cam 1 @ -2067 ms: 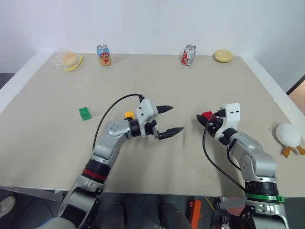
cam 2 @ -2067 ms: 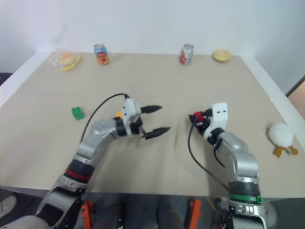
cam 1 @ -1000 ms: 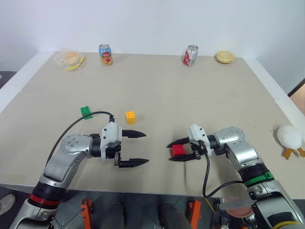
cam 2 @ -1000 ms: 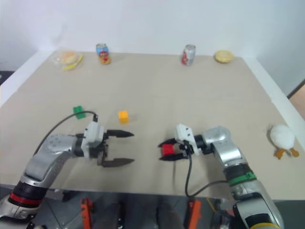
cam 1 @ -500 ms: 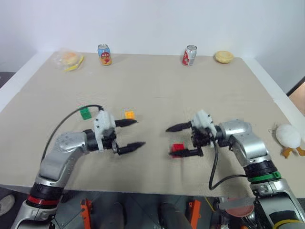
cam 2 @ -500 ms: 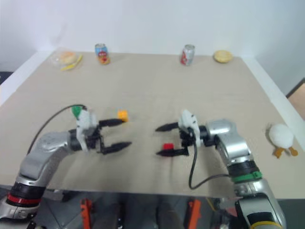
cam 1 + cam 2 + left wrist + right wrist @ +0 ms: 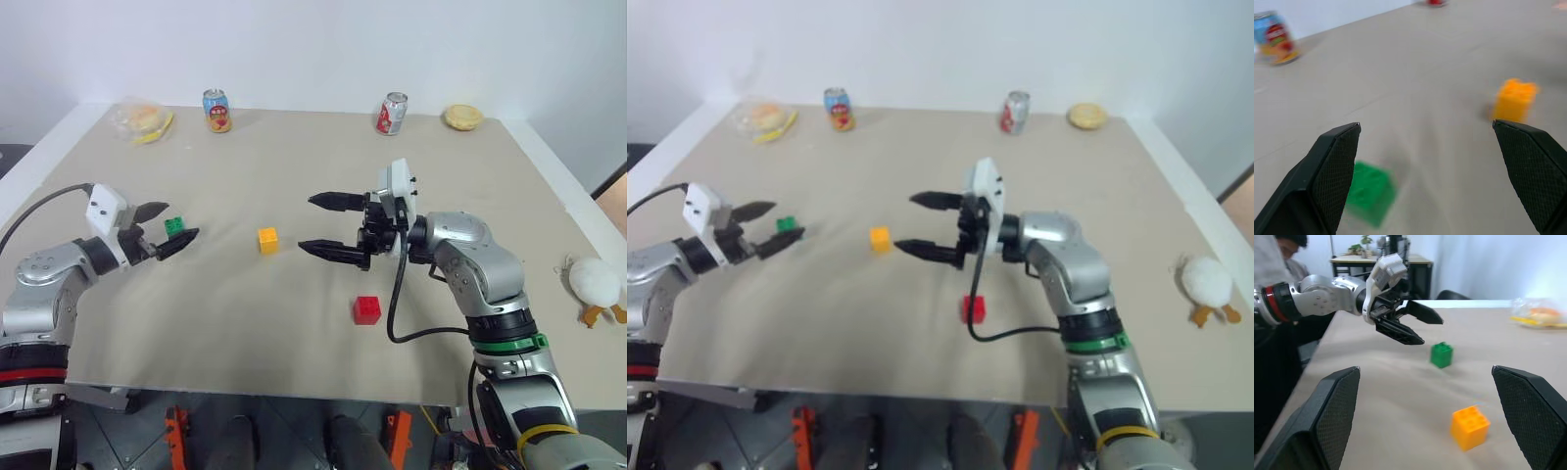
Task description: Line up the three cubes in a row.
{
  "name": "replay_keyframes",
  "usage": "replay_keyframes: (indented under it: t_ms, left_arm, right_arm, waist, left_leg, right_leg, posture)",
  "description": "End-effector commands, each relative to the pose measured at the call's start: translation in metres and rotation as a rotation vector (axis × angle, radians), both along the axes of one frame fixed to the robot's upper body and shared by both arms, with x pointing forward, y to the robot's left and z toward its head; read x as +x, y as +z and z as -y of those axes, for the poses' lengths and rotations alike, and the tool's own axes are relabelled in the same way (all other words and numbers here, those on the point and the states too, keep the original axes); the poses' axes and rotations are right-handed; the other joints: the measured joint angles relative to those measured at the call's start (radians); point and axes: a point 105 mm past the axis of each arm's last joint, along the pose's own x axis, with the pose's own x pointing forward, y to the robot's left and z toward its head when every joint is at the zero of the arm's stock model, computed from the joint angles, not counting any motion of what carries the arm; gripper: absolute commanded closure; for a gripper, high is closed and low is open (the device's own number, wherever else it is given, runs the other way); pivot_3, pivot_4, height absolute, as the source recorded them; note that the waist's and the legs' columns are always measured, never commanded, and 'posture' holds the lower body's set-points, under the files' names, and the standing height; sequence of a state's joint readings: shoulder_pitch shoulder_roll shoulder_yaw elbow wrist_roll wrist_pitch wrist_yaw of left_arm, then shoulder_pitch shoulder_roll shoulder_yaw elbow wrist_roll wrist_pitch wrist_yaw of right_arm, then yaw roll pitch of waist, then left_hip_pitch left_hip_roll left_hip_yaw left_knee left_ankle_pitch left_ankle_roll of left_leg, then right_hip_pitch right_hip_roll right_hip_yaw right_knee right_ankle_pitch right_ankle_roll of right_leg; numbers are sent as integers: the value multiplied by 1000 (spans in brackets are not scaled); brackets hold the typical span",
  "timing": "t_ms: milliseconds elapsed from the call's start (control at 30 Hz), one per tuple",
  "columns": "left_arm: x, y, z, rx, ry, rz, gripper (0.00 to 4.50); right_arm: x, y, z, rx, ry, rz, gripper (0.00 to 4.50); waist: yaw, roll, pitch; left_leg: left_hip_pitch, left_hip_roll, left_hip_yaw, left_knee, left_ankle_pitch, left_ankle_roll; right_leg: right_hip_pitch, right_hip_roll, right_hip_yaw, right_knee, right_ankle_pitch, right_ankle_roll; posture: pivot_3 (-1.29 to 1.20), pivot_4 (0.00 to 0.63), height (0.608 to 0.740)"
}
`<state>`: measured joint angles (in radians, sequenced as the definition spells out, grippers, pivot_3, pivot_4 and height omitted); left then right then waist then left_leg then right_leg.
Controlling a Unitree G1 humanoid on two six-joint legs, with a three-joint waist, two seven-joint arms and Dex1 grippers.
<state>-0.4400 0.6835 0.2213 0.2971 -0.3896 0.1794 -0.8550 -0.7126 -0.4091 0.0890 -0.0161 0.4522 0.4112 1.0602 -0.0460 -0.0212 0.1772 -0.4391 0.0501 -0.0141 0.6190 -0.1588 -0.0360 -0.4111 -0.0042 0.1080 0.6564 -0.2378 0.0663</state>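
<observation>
Three cubes lie apart on the tan table (image 7: 313, 157). The green cube (image 7: 175, 226) is at the left, the yellow cube (image 7: 267, 239) near the middle, and the red cube (image 7: 367, 309) closer to the front edge. My left gripper (image 7: 181, 220) hovers open just beside the green cube and holds nothing. In the left wrist view the green cube (image 7: 1370, 193) lies ahead, near one finger, with the yellow cube (image 7: 1515, 100) farther off. My right gripper (image 7: 307, 222) is open and empty above the table, right of the yellow cube. The red cube sits below its forearm.
Two drink cans (image 7: 215, 111) (image 7: 390, 114) stand along the back edge. A bagged snack (image 7: 142, 121) lies at the back left and a bun (image 7: 460, 117) at the back right. A white plush toy (image 7: 596, 284) rests at the right edge.
The right gripper opened, left the red cube on the table, then rose and moved towards the middle. The left arm swung out left to the green cube.
</observation>
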Motion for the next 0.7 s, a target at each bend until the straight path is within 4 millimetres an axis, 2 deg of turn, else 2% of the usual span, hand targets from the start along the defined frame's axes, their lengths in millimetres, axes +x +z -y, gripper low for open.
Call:
replay_keyframes:
  t_ms: [33,300,400,567,700]
  left_arm:
    - [1,0,0,-63,143,51,0]
    - [-4,-5,-8,-221,642,156,0]
    - [-3,0,-3,-268,730,190,0]
    - [6,-18,3,-271,862,119,0]
    - [16,-27,18,-303,853,80,0]
  right_arm:
    - [-3,14,-6,39,-10,61,49]
    - [-2,15,-6,52,-31,67,49]
    - [-2,15,-7,52,-28,66,49]
    - [0,16,-5,50,-24,58,49]
    - [6,14,0,47,-41,45,49]
  waist:
    - [0,0,0]
    - [0,-5,2]
    - [0,-5,1]
    - [0,-5,1]
    - [0,-6,1]
  left_leg:
    - [0,0,0,0,0,0]
    - [1,0,-3,1,0,-1]
    - [2,0,-3,1,1,-2]
    - [2,-1,-4,1,4,-6]
    - [2,-2,-4,1,4,-7]
  right_leg:
    - [0,0,0,1,0,0]
    - [-1,2,0,7,-2,0]
    - [0,2,0,8,-1,0]
    - [0,2,0,8,1,2]
    - [0,2,0,8,1,2]
  posture:
    - [0,150,736]
    - [0,150,736]
    - [0,150,736]
    - [0,150,736]
    - [0,150,736]
